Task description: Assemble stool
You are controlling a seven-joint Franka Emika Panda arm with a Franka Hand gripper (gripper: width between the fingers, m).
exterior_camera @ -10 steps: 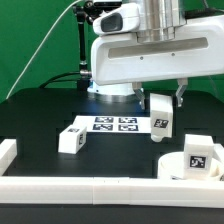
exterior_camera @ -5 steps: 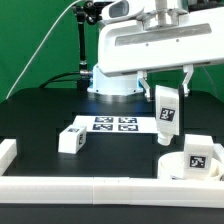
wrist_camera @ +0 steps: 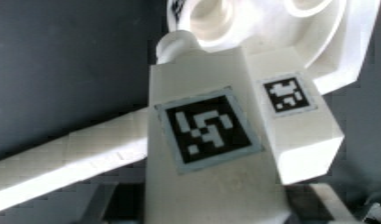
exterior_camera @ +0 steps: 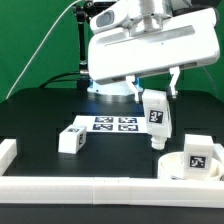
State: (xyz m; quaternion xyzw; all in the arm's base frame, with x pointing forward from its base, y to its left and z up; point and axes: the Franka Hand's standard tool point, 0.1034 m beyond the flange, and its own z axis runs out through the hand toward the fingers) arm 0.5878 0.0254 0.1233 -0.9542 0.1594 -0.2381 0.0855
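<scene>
My gripper (exterior_camera: pixel 155 93) is shut on a white blocky stool leg (exterior_camera: pixel 157 118) with a black-and-white tag. It holds the leg in the air, slightly tilted, above and to the exterior view's left of the round white seat (exterior_camera: pixel 178 166). A second tagged leg (exterior_camera: pixel 198 153) stands up from the seat. A third leg (exterior_camera: pixel 72 138) lies on the table at the exterior view's left. In the wrist view the held leg (wrist_camera: pixel 213 130) fills the middle between my fingers (wrist_camera: pixel 119 205), and the seat (wrist_camera: pixel 258 35) shows beyond its tip.
The marker board (exterior_camera: pixel 115 124) lies flat on the black table behind the legs. A low white wall (exterior_camera: pixel 90 186) runs along the front edge, with a corner block (exterior_camera: pixel 6 152) at the exterior view's left. The wall also shows in the wrist view (wrist_camera: pixel 71 160).
The gripper has turned and shifted slightly toward the exterior view's left with the leg, which now hangs more tilted and a little higher than half a second ago.
</scene>
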